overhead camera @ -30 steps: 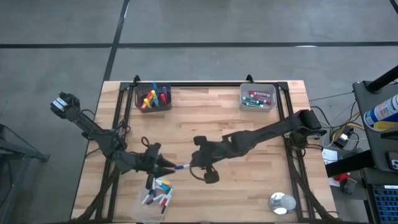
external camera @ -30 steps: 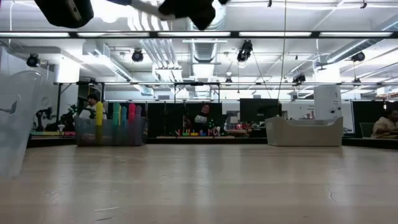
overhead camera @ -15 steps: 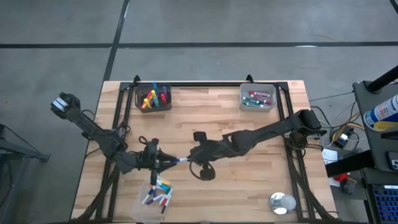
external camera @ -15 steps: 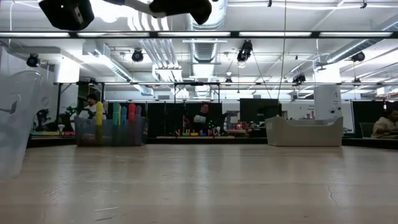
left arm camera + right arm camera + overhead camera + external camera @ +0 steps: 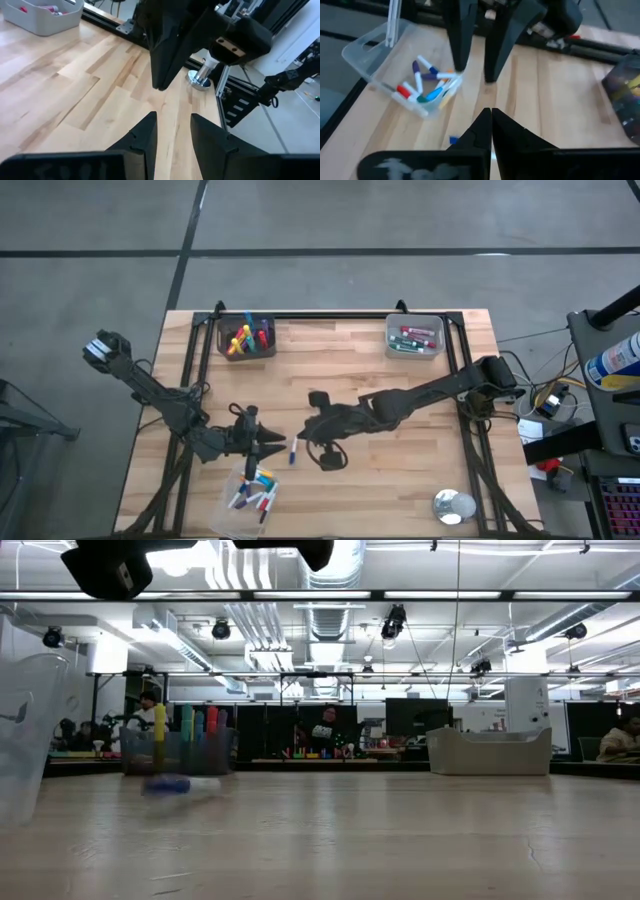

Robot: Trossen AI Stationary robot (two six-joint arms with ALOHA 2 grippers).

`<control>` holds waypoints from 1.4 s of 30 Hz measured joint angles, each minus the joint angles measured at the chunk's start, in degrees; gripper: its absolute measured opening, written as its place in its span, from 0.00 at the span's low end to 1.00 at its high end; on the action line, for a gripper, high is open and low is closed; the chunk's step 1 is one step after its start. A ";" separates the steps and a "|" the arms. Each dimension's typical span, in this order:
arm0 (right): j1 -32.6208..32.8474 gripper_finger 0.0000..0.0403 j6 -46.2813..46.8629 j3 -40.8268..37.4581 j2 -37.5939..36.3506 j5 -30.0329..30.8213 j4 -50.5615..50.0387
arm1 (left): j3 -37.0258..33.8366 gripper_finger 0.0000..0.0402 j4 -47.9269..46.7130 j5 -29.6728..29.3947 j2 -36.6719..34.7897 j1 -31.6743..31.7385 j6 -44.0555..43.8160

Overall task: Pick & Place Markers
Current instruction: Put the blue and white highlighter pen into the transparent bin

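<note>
Where a half second ago the blue marker (image 5: pixel 292 451) bridged both grippers, it now lies loose on the wood surface (image 5: pixel 400 400) between them. Left gripper (image 5: pixel 272 443) hangs just beside it, jaws parted and empty. Right gripper (image 5: pixel 303 436) is shut on nothing. Handover looks failed: marker dropped, near the clear tray (image 5: pixel 232 520) of markers (image 5: pixel 252 490). It likely needs re-picking.

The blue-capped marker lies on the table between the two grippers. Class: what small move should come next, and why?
Probably the left gripper should lower over the blue-capped marker and close on it. The marker lies loose on the wood, held by neither arm. The left gripper is open and empty beside it, while the right gripper is shut and holds nothing.
</note>
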 joint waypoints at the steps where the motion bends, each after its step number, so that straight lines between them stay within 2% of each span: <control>1: 0.00 0.02 0.20 0.00 0.00 -0.38 -0.84 | 0.00 0.27 0.04 0.17 -0.02 0.00 -0.28; 6: 0.00 0.02 -0.44 -0.38 0.92 -2.95 -2.19 | 0.00 0.27 0.06 1.22 -0.07 -0.02 -0.62; 9: 0.00 0.07 -0.39 -0.44 3.46 -5.31 -0.87 | 0.02 0.27 0.10 1.23 -0.12 -0.04 -0.62; 12: 0.00 0.18 -2.59 -0.50 6.20 -8.84 -1.02 | 0.02 0.27 0.12 1.22 -0.17 -0.04 -0.62; 18: 0.15 0.44 -15.60 -0.33 11.63 -9.09 0.85 | 0.04 0.27 0.12 1.60 -0.22 -0.09 -1.78; 22: 0.11 0.53 -24.17 -0.24 14.89 -9.12 3.16 | 0.09 0.27 0.14 1.75 -0.22 -0.09 -1.93; 32: -2.68 0.52 -28.99 4.46 22.61 -9.98 3.29 | 0.09 0.27 0.58 3.21 -0.28 -0.09 -2.17; 38: -4.58 0.50 -28.76 9.67 24.36 -17.80 -5.13 | 0.09 0.27 0.57 3.84 -0.31 -0.11 -3.38; 42: -5.22 0.47 -30.55 11.79 26.61 -18.15 -6.60 | 0.09 0.27 0.67 4.43 -0.33 -0.12 -3.44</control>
